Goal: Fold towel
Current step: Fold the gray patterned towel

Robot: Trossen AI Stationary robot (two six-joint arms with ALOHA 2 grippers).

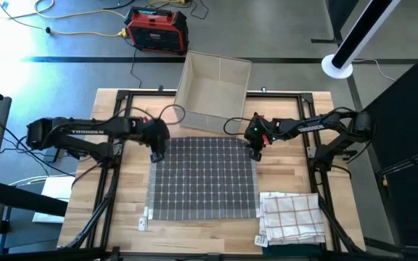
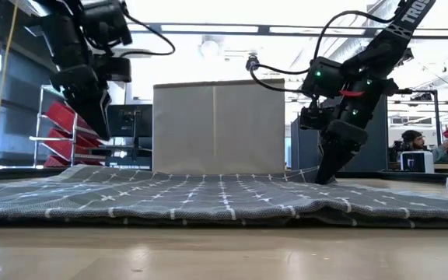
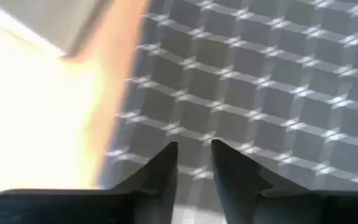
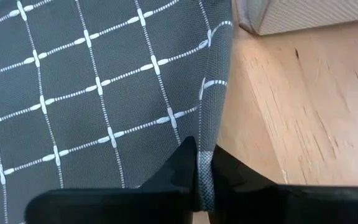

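A grey towel (image 1: 203,177) with a white grid lies spread flat on the middle of the wooden table. My left gripper (image 1: 157,154) hovers open above the towel's left edge near the far corner. The low view shows it (image 2: 99,131) clear of the cloth, and its wrist view shows nothing between the fingers (image 3: 194,152). My right gripper (image 1: 256,154) is down at the towel's right edge near the far corner, shut on the cloth. My right gripper pinches the towel's right edge (image 4: 211,134) between its two fingers, close to the far right corner. The fingers (image 2: 327,169) come from above, slanting down. The cloth there is raised only slightly; the rest of the towel (image 2: 208,198) lies on the table.
A beige fabric box (image 1: 212,90) stands just beyond the towel's far edge. A folded white towel with orange checks (image 1: 290,216) lies at the near right corner. The black frame rails (image 1: 107,196) run along both sides of the table.
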